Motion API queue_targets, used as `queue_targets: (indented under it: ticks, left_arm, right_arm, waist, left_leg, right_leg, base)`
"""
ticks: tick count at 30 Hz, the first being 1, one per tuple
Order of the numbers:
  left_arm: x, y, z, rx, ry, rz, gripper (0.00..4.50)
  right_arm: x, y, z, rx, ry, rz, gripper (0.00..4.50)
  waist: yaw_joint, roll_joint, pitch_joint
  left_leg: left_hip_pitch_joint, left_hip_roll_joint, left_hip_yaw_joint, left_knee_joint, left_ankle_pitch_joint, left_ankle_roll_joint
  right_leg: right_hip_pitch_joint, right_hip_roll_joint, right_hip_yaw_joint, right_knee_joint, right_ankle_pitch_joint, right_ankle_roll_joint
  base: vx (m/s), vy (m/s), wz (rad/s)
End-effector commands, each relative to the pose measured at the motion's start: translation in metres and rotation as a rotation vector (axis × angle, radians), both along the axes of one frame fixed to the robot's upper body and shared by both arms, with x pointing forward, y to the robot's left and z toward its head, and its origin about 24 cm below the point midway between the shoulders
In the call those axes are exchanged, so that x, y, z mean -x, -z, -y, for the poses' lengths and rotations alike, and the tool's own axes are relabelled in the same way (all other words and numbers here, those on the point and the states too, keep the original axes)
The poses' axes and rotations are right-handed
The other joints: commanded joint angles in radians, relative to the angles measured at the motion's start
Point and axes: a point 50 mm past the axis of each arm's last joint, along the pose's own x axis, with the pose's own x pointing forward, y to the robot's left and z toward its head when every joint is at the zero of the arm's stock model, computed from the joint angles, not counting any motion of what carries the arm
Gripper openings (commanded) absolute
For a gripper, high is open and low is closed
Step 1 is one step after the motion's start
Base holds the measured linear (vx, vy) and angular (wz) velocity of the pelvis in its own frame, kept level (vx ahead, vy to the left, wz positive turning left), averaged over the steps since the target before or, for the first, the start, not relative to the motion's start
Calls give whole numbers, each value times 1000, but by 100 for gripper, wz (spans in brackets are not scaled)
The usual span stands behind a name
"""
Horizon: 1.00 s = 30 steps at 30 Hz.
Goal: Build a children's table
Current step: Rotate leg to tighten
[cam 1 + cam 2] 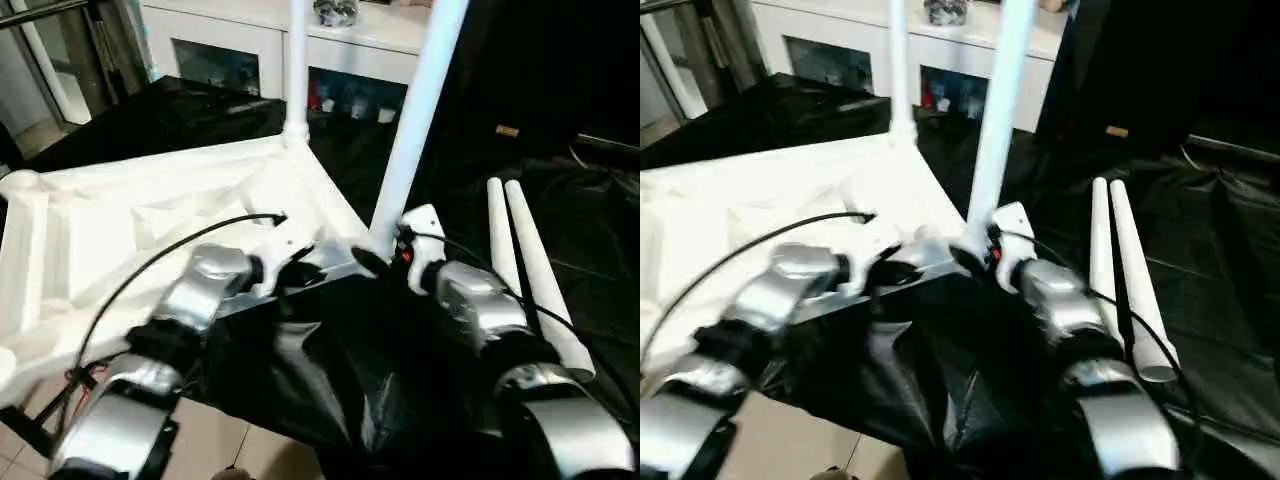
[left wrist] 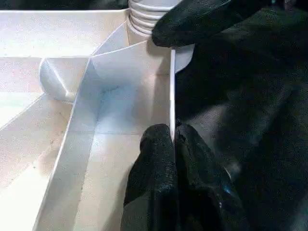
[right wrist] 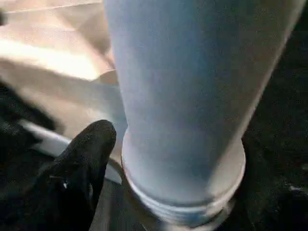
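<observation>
The white tabletop (image 1: 150, 210) lies upside down on black cloth, ribbed underside up. One white leg (image 1: 297, 60) stands upright in its far corner socket. A second leg (image 1: 415, 110) leans over the near right corner, its threaded end (image 3: 183, 211) at the socket. My right gripper (image 1: 385, 255) is open around this leg's base, one black finger (image 3: 82, 168) beside it. My left gripper (image 2: 172, 132) is shut on the tabletop's thin rim wall close to that corner, seen from above too (image 1: 290, 268). Two loose legs (image 1: 530, 270) lie side by side to the right.
A white glass-door cabinet (image 1: 240, 50) stands behind the work. Black cloth (image 1: 330, 360) covers the surface and hangs over the near edge, with tiled floor (image 1: 220, 440) below. A black cable (image 1: 150, 265) arcs over my left forearm.
</observation>
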Motion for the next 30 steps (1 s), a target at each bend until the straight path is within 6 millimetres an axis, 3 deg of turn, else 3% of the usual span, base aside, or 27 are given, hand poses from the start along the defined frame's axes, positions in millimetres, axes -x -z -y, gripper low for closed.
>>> queue_targets:
  ticks: [1, 6, 9, 20, 22, 23, 24, 26, 27, 28, 30]
  left_arm:
    - [11, -1, 16, 58, 143, -12, 0]
    - [16, -2, 5, 35, 207, -32, 0]
    - [17, -3, -2, 20, 228, -44, 0]
    - [20, -4, -7, 19, 250, -62, 0]
    - [17, -3, -5, 30, 205, -54, 0]
    - [11, -4, -1, 39, 141, -40, 0]
    - [11, -4, -1, 39, 141, -40, 0]
    - [-1, -5, 4, 33, 14, 1, 0]
    - [-6, -5, 6, 30, -38, 15, 0]
    - [-10, -6, 9, 28, -76, 28, 0]
    - [-17, -6, 16, 32, -144, 44, 0]
  right_arm:
    - [8, -5, -15, -29, -194, 9, 378]
    - [18, -7, -4, -13, -346, -9, 378]
    - [24, -6, 1, 5, -407, -29, 347]
    - [32, -3, -7, -37, -463, -76, 278]
    - [31, 1, -10, -32, -418, -88, 276]
    - [25, 7, -13, -7, -312, -96, 275]
    - [25, 7, -13, -7, -312, -96, 274]
    - [14, 16, -14, 61, -104, -96, 274]
    - [10, 19, -15, 77, -16, -101, 274]
    - [6, 21, -15, 85, 65, -105, 274]
    - [0, 26, -14, 105, 258, -127, 273]
  waist:
    - [4, 0, -60]
    - [9, -1, -59]
    - [12, 0, -59]
    - [16, -2, -59]
    - [15, -2, -59]
    - [13, -3, -57]
    - [10, -3, -54]
    - [5, -2, -54]
    - [-3, -2, -52]
    - [-1, -3, -54]
    - [-4, 0, -53]
  left_leg:
    - [-1, 29, 1, -52, -132, 72]
    - [-1, 30, 1, -52, -151, 66]
    - [-1, 30, 0, -52, -141, 68]
    - [0, 30, 0, -53, -133, 57]
    - [0, 30, 0, -53, -136, 55]
    - [0, 29, 0, -54, -141, 50]
    - [1, 27, -1, -57, -161, 37]
    - [5, 26, -2, -59, -176, 21]
    - [9, 24, -5, -62, -197, -3]
    - [9, 26, -6, -61, -202, -4]
    - [12, 23, -5, -62, -202, -15]
  right_leg:
    - [59, -81, 50, -71, -39, -225]
    - [58, -81, 50, -74, -93, -214]
    - [58, -80, 50, -73, -85, -211]
    - [56, -82, 49, -73, -98, -206]
    - [55, -82, 49, -73, -101, -207]
    - [54, -82, 50, -75, -113, -206]
    - [52, -84, 50, -80, -160, -198]
    - [49, -86, 51, -85, -204, -191]
    - [47, -86, 52, -91, -265, -177]
    - [50, -89, 52, -94, -283, -165]
    - [43, -86, 54, -94, -280, -161]
  base:
    - [0, 0, 0]
    - [0, 0, 0]
    - [0, 0, 0]
    - [0, 0, 0]
    - [0, 0, 0]
    - [0, 0, 0]
    - [0, 0, 0]
    - [0, 0, 0]
    - [0, 0, 0]
    - [0, 0, 0]
    - [0, 0, 0]
